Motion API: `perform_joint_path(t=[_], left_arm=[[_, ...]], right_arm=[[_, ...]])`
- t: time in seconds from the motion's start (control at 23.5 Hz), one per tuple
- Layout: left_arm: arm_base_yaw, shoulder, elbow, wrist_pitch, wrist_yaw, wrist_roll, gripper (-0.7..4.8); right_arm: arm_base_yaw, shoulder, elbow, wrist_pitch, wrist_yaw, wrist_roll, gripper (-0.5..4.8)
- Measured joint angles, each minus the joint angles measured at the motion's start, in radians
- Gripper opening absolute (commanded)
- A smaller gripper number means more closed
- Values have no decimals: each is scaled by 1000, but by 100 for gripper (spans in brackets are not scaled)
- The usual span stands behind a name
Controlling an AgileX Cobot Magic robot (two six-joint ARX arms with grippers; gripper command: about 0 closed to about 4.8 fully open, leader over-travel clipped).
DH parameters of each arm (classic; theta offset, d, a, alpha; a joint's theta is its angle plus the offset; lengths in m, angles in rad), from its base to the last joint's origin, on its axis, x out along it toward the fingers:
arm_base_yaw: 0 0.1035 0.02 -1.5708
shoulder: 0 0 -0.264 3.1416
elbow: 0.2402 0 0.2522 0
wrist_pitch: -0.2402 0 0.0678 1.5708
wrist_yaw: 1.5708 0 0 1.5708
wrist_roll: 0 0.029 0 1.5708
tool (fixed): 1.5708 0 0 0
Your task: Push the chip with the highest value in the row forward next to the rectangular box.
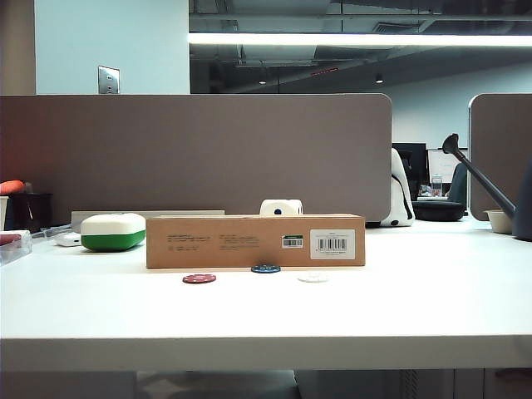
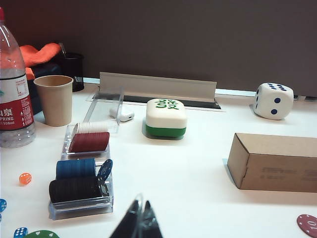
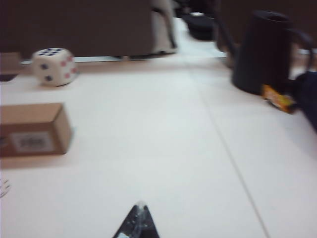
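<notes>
- The blue chip (image 1: 265, 268) sits mid-row on the white table (image 1: 249, 312), already just in front of the rectangular box (image 1: 255, 241) and seemingly closer to it than the red chip (image 1: 199, 278) or white chip (image 1: 312, 278). Any further shove looks likely to wedge it under the box or skid the box back.
- The left gripper (image 2: 139, 224) hovers over the table well apart from the row, jaws pressed together to a point. A sweep from that side could clip the red chip first, which its own camera catches at the frame's corner.
- The right gripper (image 3: 137, 222) also shows a closed tip (the picture is blurred, so I'm only fairly sure), hanging over bare table beside the box's label end.
- Neither arm appears in the exterior view.
</notes>
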Motion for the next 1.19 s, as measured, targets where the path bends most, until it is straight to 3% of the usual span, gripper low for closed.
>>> perform_joint_path(t=[0.3, 0.43, 1.19], left_arm=[[0, 0, 0, 0, 0, 0, -5], [0, 0, 0, -1, 0, 0, -5], [0, 0, 0, -1, 0, 0, -5]], right_arm=[[-174, -6, -107, 201, -356, -91, -5], [-242, -23, -141, 228, -388, -93, -5], [-383, -89, -200, 248, -471, -101, -5]])
